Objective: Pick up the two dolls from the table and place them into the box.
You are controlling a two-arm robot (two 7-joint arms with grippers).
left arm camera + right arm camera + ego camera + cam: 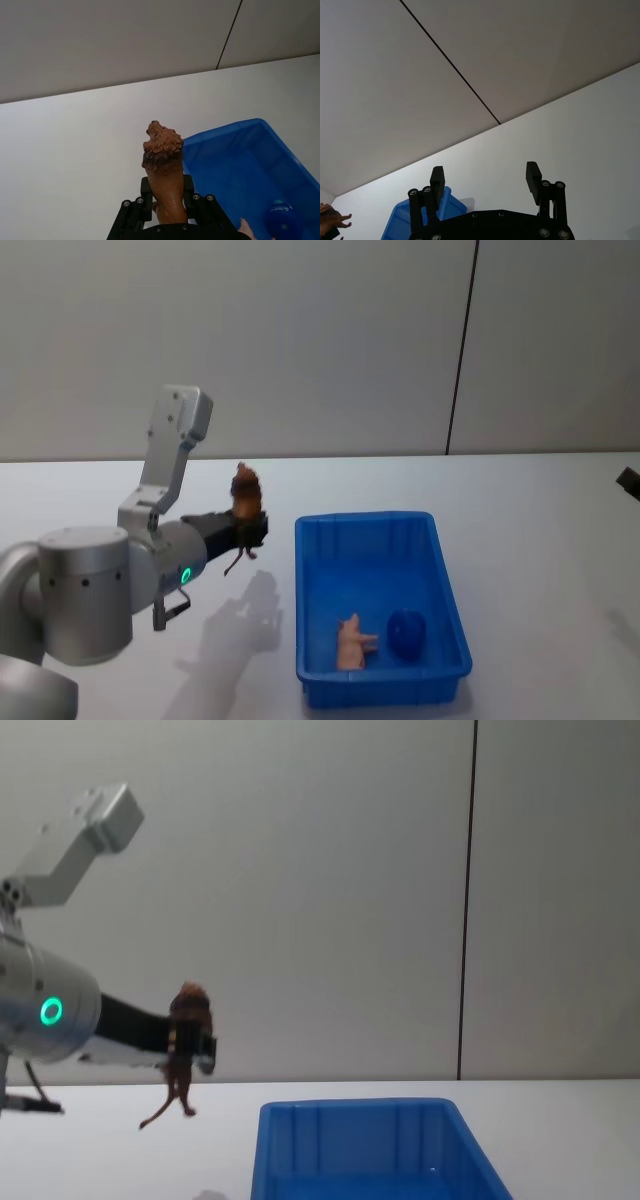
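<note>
Brown doll [246,496] airborne above counter [560,530], clamped between left gripper [250,530] fingers, head up, long axis upright, tail hanging. I read it just left of blue box [310,610], outside near left wall. Pink doll [351,643] already lies on box floor, beside dark blue object [406,633]. My judgement: next move is short rightward carry over rim, then release. Right gripper [485,182] idle, raised, fingers apart, holding nothing.
</note>
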